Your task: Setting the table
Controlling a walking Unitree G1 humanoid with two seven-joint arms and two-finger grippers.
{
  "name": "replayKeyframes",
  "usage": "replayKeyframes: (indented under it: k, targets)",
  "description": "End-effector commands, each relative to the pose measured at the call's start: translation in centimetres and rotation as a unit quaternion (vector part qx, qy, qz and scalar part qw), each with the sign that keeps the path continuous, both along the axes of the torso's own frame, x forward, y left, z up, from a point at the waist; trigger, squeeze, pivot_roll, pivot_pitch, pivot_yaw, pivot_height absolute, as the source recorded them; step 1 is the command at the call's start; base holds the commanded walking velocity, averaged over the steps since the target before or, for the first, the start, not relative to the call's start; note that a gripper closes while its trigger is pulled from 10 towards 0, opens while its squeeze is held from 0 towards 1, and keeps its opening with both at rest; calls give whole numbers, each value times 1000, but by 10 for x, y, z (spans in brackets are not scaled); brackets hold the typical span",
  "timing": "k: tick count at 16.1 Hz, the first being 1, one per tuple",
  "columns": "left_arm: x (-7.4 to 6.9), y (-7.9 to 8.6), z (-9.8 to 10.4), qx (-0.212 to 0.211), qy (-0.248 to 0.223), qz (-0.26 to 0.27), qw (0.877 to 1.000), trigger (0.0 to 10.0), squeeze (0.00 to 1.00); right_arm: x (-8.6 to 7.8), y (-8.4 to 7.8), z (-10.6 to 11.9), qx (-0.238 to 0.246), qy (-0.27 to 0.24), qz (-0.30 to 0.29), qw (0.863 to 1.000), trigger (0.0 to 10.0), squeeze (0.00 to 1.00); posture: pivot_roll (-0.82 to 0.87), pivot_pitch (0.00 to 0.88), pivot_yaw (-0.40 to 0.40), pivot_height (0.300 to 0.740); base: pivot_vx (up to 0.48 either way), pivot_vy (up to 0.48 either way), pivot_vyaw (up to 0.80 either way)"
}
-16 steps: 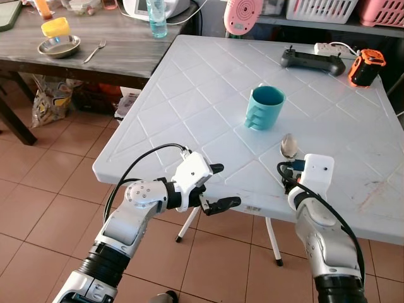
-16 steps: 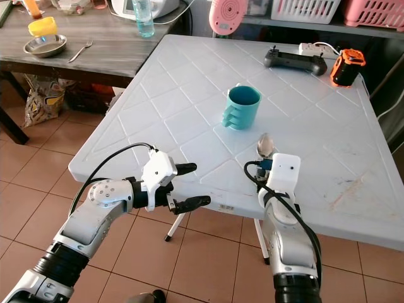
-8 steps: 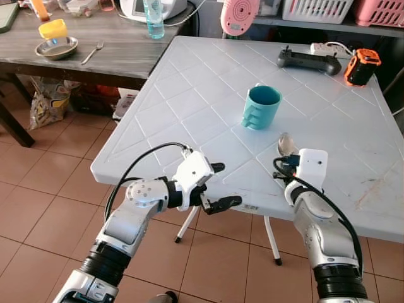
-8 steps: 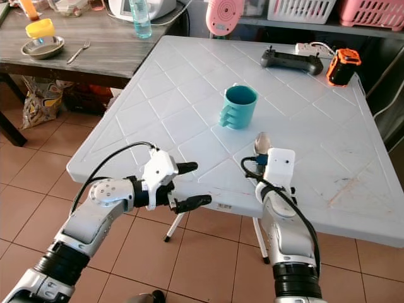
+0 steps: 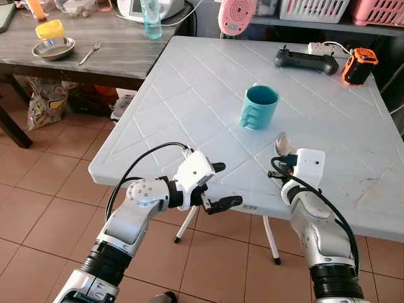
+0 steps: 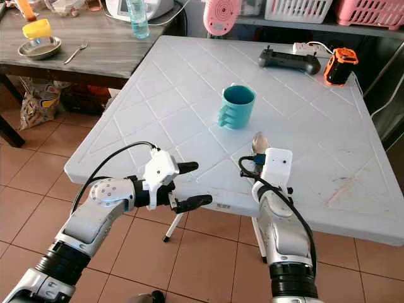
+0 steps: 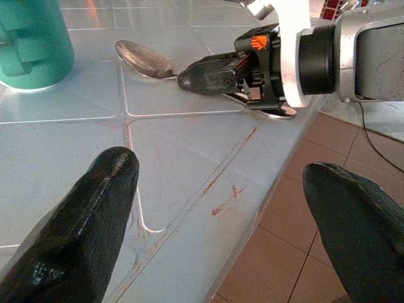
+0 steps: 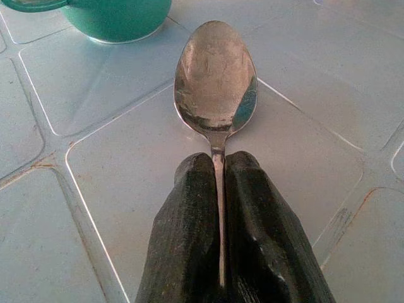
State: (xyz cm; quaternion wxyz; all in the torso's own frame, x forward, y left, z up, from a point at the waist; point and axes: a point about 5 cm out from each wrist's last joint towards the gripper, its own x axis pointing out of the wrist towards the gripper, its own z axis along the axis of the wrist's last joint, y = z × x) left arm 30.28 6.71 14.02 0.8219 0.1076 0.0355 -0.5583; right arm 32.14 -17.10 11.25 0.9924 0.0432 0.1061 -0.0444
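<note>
- Teal cup (image 5: 259, 106) on white table (image 5: 189, 95) embossed with diamond grid.
- Silver spoon (image 8: 216, 82), clamped between black fingers (image 8: 189, 252).
- Orange-and-black device (image 5: 358, 66), pink round object (image 5: 237, 16).
- Terracotta floor tiles (image 5: 50, 189).

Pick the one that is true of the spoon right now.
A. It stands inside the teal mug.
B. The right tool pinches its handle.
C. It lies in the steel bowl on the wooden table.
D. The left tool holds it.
B: the right tool is shut on the spoon's handle, bowl pointing toward the mug.
</note>
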Motion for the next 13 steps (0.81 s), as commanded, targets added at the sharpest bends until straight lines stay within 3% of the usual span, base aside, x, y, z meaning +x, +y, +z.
replayKeyframes:
  k: [1,5,8,11,13]
  targets:
    - [1,-1,0,11,-2,-5,1000,10000,0,-7,-2,-16,10,36,-6,999,0,0,209,130,34,740,0,0,0]
    - [2,-1,0,12,-2,-4,1000,10000,0,-8,-6,-11,19,25,-23,999,0,0,211,131,33,740,0,0,0]
    - [3,1,0,5,-3,10,1000,10000,0,-9,-4,20,-1,-53,-30,998,0,0,218,127,35,740,0,0,0]
    - [1,4,-3,11,1,8,1000,10000,0,-12,-3,34,-19,-101,-35,994,0,0,223,116,35,740,0,0,0]
    - [5,6,1,-7,-5,32,999,10000,0,-16,-3,43,-34,-135,-42,989,0,0,220,109,33,740,0,0,0]
